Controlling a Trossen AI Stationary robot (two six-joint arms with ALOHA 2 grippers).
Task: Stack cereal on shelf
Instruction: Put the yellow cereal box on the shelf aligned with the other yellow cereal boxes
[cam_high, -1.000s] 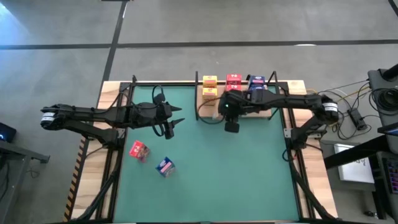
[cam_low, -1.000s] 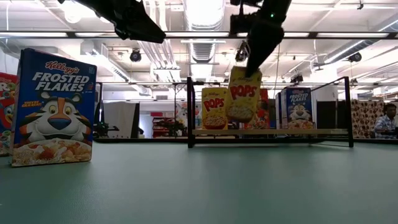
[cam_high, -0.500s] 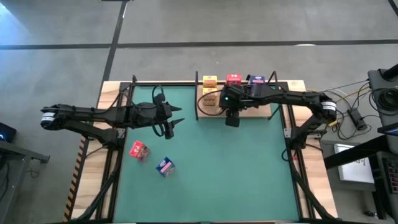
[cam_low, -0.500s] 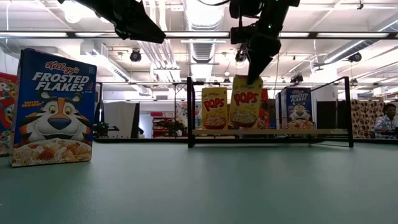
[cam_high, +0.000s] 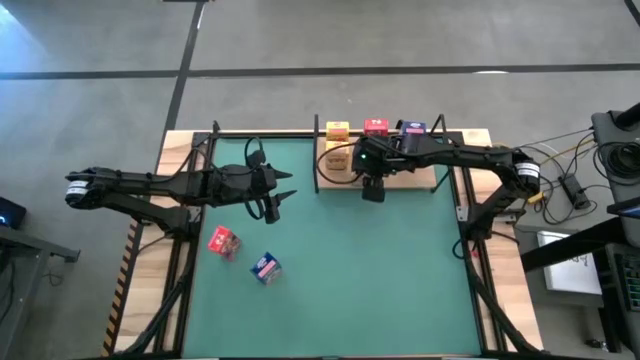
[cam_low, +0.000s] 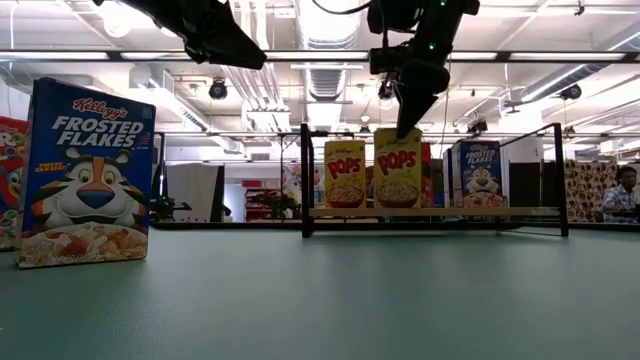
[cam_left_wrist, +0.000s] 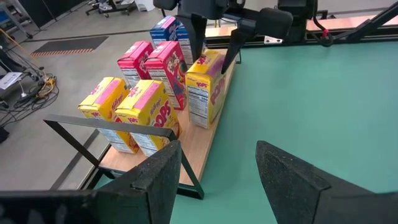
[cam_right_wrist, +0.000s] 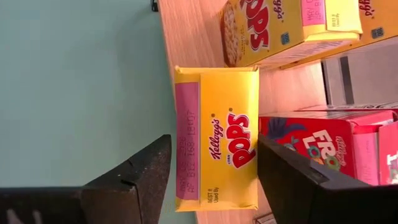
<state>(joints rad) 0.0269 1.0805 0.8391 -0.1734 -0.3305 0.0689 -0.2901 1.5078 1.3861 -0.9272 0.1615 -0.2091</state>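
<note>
Even, bright lighting is given from overhead. In the low view, glare is thrown by the long white ceiling light strips (cam_low: 330, 55), and the arms are seen as dark silhouettes. Soft shadows are cast on the green desk mat (cam_high: 330, 260). Slight softness is seen in the wrist views.

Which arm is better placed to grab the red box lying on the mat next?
Left. Its open pincer is much nearer the red box; the right pincer is across the mat at the shelf.
</note>
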